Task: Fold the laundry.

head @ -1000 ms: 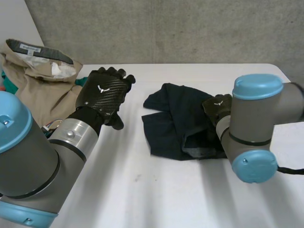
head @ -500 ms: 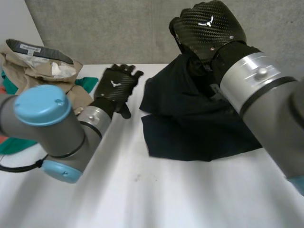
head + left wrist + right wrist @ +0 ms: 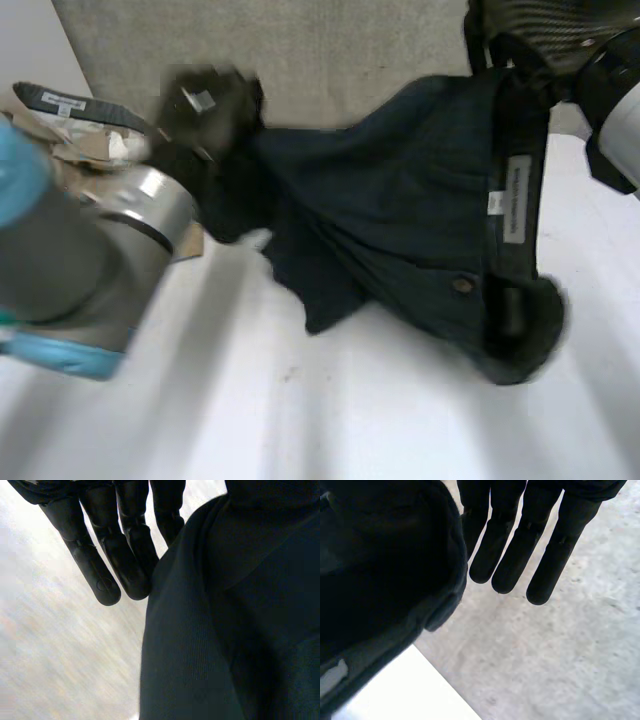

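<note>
**A:** What lies at the far left?

**B:** A heap of beige clothes (image 3: 75,150) at the table's far-left corner, with a grey collar band on top. It lies apart from the cloth the hands are working.

**A:** And the left hand?

**B:** The left hand (image 3: 205,100) is raised above the white table (image 3: 300,420), just beside that heap, at the left end of the dark garment (image 3: 400,200). In its wrist view the fingers (image 3: 127,555) run straight and close together. The cloth comes up along their thumb side and is caught there, covering the thumb.

**A:** So it is clamped on the cloth?

**B:** Yes, on the garment's left end, with straight fingers rather than a fist.

**A:** Where is the garment itself?

**B:** It is mostly in the air, stretched between the two hands. Its lower folds hang toward the tabletop, and I cannot tell whether they touch it. The waistband hangs down at the right, showing a white label (image 3: 515,197) and, lower down, a button (image 3: 461,285).

**A:** And the right hand?

**B:** The right hand (image 3: 535,25) is high at the right, on the waistband end. In its wrist view the fingers (image 3: 512,555) are straight and side by side, with the band against their thumb side and the thumb covered. It grips that end the same way.
</note>
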